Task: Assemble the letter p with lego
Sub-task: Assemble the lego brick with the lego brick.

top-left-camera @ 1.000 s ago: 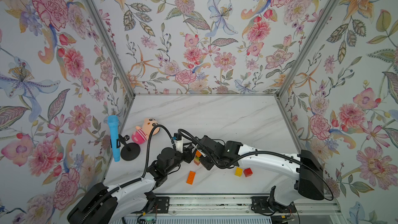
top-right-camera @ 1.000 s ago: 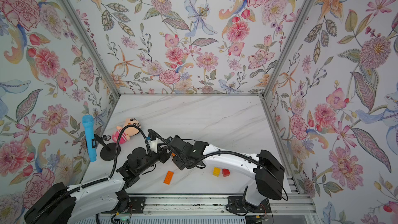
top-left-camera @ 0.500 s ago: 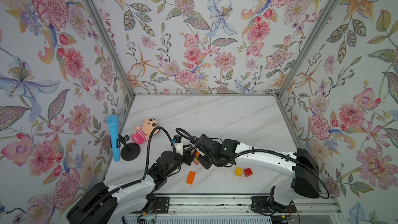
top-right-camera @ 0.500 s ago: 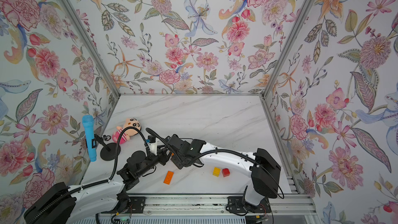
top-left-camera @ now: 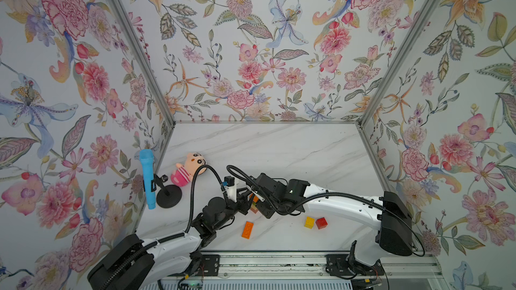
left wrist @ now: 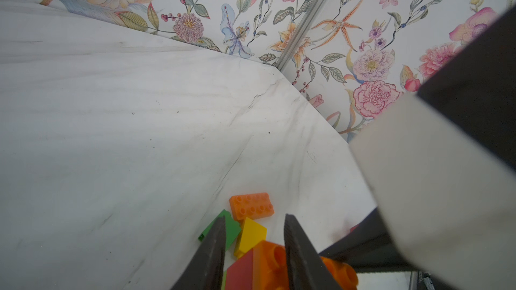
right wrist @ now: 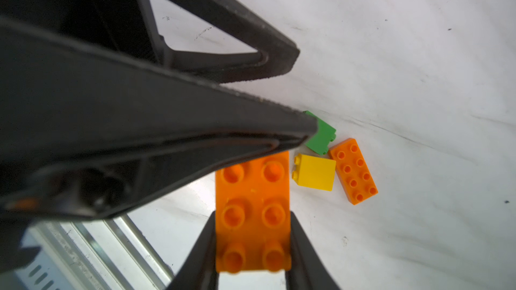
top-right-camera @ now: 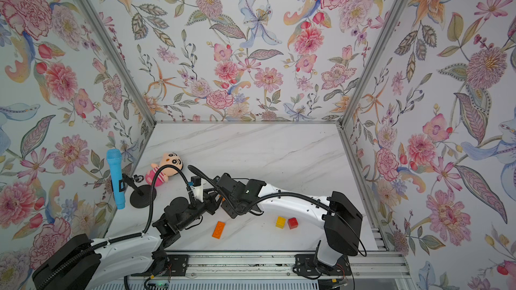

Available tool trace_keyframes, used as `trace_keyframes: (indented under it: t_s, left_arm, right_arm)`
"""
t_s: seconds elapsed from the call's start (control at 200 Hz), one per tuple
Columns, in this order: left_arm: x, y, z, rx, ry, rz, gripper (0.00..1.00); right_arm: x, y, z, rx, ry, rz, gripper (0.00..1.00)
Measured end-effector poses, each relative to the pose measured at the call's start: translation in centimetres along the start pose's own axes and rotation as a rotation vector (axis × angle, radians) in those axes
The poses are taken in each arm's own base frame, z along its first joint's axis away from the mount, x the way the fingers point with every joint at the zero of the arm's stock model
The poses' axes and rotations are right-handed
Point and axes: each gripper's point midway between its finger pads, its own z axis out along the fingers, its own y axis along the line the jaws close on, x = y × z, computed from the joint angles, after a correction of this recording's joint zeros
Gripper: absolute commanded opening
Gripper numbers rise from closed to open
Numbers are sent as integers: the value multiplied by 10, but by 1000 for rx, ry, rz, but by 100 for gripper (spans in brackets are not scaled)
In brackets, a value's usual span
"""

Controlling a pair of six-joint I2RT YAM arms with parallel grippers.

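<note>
White marble table [top-left-camera: 265,149], flowered walls [top-left-camera: 251,51] all round. My right pincer [right wrist: 252,216] pinches a long orange brick [right wrist: 252,191] by its sides, I judge so the left pincer [left wrist: 254,217] can reach its far end; that one straddles it, but whether it grips I cannot tell. Just past both tips lie a green brick [right wrist: 321,135], a yellow brick [right wrist: 315,172] and a second orange brick [right wrist: 353,171].

Nothing legible in any view: no words, numbers, brands or signs. The studs of the orange brick [right wrist: 252,210], nearest the right wrist camera, are too blurred to show any mark. The other bricks and the arms are too small in both top views to show any lettering.
</note>
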Motion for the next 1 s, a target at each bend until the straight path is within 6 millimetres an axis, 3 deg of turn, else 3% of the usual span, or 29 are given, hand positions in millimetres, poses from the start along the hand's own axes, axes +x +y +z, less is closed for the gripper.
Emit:
trace_keyframes:
  t_s: [0.435, 1.001]
  left_arm:
    - [0, 1, -2, -20, 19, 13, 34]
    - [-1, 2, 0, -37, 19, 19, 34]
  right_arm:
    - [-2, 0, 0, -8, -7, -21, 19]
    - [-8, 0, 3, -15, -40, -10, 45]
